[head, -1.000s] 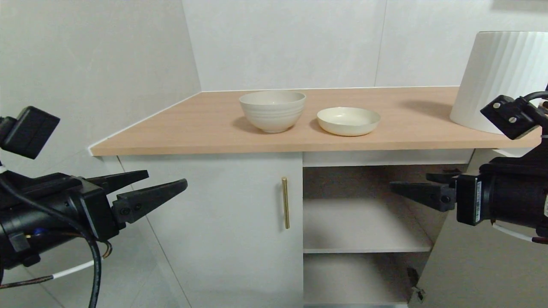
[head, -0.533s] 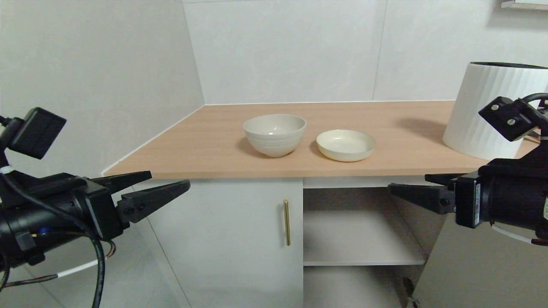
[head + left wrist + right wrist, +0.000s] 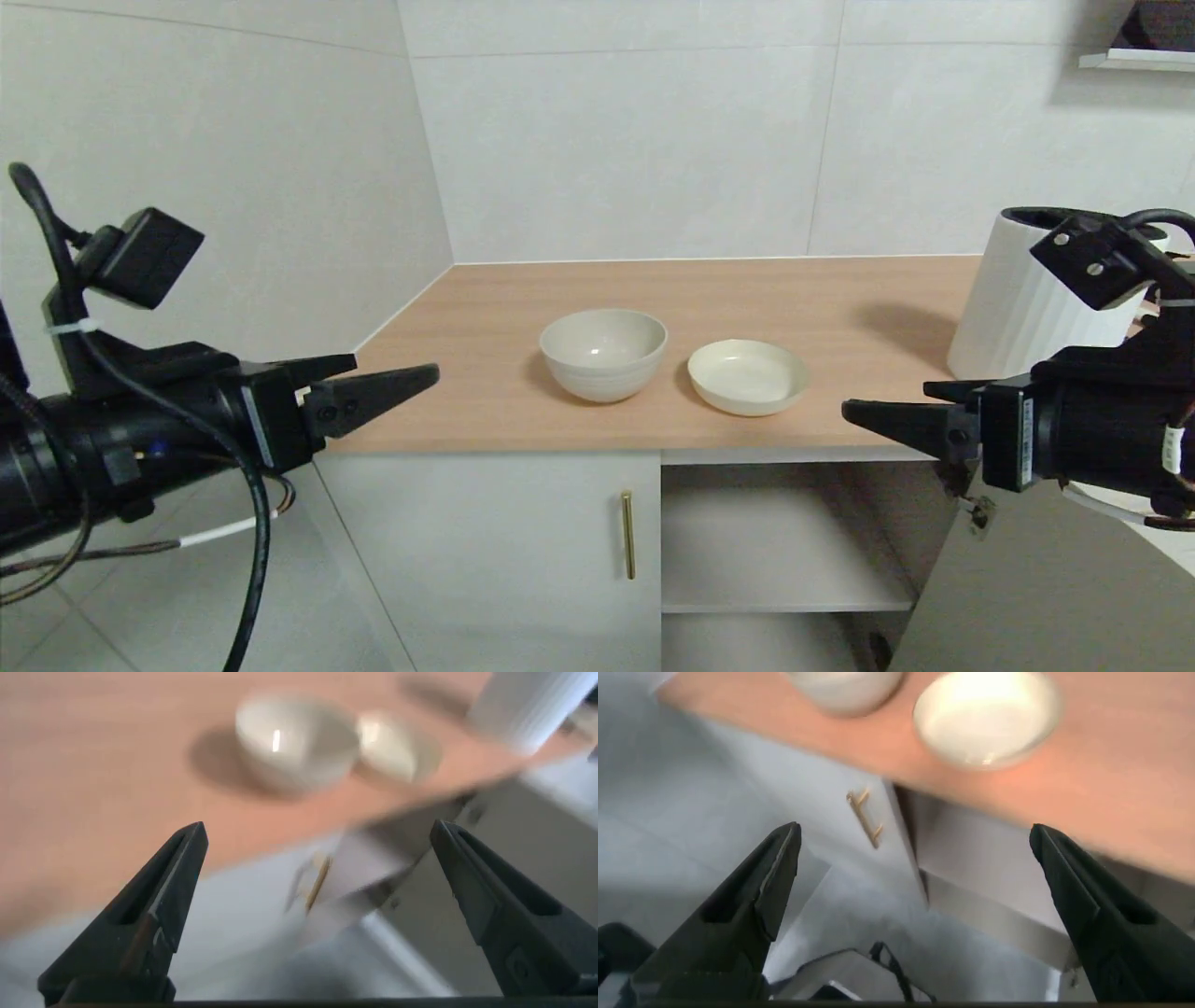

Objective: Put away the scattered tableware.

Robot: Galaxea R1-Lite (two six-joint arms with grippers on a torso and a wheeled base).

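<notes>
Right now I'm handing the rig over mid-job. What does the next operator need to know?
Left hand: open, holding nothing, level with the counter edge, to the left of the bowl.
Right hand: open, holding nothing, in front of the counter edge, to the right of the shallow dish.
Bowl and dish sit side by side, apart, on the wooden counter.
Done: the cabinet compartment below the dish stands open.
Left: both pieces not yet picked up; probably they go onto that shelf.

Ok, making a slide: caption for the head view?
Left gripper and right gripper, both open, flank bowl and dish on counter; cabinet open below.
</notes>
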